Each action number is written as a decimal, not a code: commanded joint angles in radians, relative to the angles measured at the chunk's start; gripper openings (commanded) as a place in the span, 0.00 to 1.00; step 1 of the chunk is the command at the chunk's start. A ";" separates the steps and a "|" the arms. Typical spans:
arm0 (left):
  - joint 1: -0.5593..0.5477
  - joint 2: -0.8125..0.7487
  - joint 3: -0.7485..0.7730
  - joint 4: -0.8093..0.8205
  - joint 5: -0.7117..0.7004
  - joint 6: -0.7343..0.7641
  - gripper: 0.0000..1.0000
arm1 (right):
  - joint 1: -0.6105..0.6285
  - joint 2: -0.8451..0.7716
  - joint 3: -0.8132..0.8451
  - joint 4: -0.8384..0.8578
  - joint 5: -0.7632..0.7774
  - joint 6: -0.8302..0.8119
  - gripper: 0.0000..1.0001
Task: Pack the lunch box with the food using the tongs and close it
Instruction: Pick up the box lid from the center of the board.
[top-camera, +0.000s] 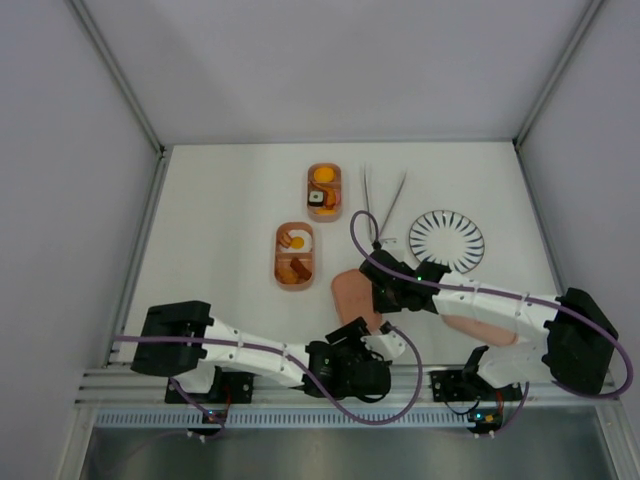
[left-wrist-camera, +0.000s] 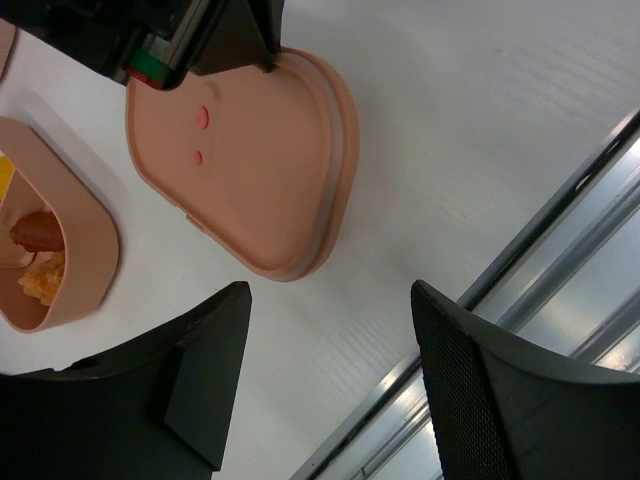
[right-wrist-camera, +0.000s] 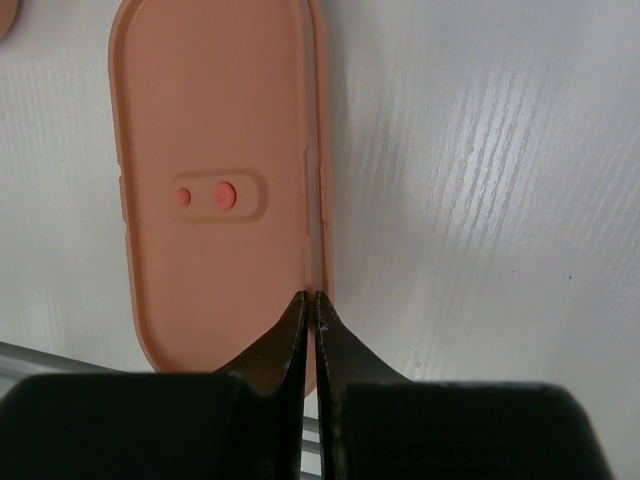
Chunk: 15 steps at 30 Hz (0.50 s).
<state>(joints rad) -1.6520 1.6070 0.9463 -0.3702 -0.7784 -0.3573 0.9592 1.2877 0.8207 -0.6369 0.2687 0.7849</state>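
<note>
Two salmon-pink lunch box trays lie mid-table. The near tray (top-camera: 296, 257) holds a fried egg (top-camera: 297, 240) and brown-red strips (top-camera: 293, 271). The far tray (top-camera: 324, 192) holds an orange piece (top-camera: 323, 175) and a sushi roll (top-camera: 317, 198). The silvery tongs (top-camera: 384, 205) lie unheld beside the far tray. My right gripper (top-camera: 378, 292) (right-wrist-camera: 311, 296) is shut on the long rim of a pink lid (top-camera: 350, 293) (right-wrist-camera: 215, 190) (left-wrist-camera: 250, 160). My left gripper (top-camera: 385, 342) (left-wrist-camera: 330, 300) is open over bare table, just short of the lid's near end.
A white plate (top-camera: 446, 240) with black radial stripes sits at the right. A second pink lid (top-camera: 478, 328) lies partly hidden under the right arm. The metal rail (left-wrist-camera: 560, 250) of the table's front edge runs close behind the left gripper. The near tray's end (left-wrist-camera: 70, 250) shows at the left.
</note>
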 joint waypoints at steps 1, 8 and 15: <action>-0.005 -0.002 0.043 0.082 -0.073 0.044 0.71 | -0.002 -0.001 0.049 -0.014 0.004 -0.012 0.00; -0.003 0.062 0.045 0.129 -0.116 0.116 0.71 | -0.002 0.002 0.055 -0.015 0.000 -0.012 0.00; -0.005 0.083 0.036 0.165 -0.125 0.139 0.71 | -0.004 -0.007 0.060 -0.024 0.004 -0.010 0.00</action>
<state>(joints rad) -1.6520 1.6848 0.9646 -0.2741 -0.8585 -0.2398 0.9592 1.2877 0.8215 -0.6392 0.2672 0.7845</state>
